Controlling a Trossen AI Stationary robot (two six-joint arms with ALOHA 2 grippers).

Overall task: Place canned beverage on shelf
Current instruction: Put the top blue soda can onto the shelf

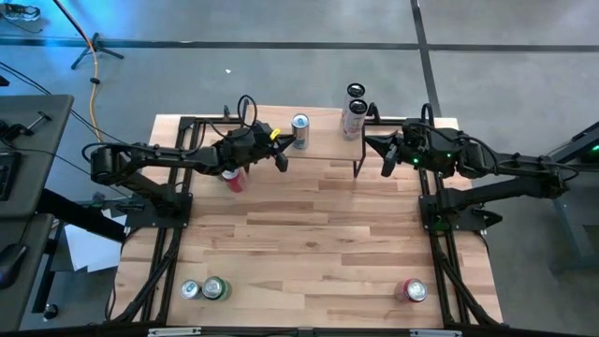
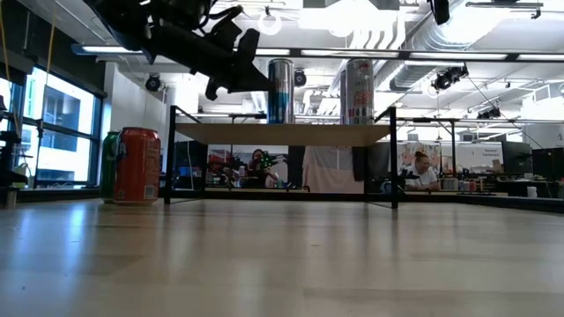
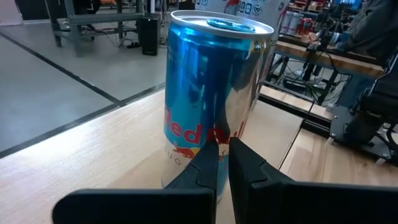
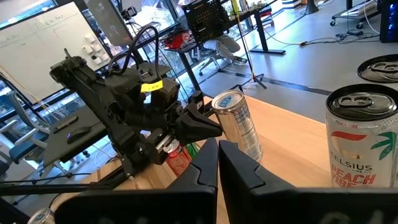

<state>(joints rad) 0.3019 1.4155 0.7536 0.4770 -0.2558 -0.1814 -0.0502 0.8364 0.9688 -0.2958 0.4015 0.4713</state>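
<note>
The desk (image 1: 309, 243) is a light-wood plank top on a black metal frame, standing on a grey concrete floor. At its far edge stands the shelf (image 1: 328, 142), a small raised light-wood board on thin black legs. On the shelf stand three upright cans: a tall blue-and-silver beverage can (image 1: 299, 131) and, well to its right, two white Celsius cans, one behind the other.

The left pincer (image 1: 280, 159) hovers just in front of the blue can with its fingers closed together and holding nothing. The right pincer (image 1: 376, 150) hangs near the shelf's right end, likewise shut and empty.

A red can (image 1: 233, 178) stands on the desk under the left arm. At the near edge stand a silver can (image 1: 190, 290) touching a green one (image 1: 216, 288), and a red can (image 1: 413, 290) well apart on the right.

The low view shows an open workshop with ceiling ducts, windows and seated people (image 2: 423, 172) beyond the shelf.
</note>
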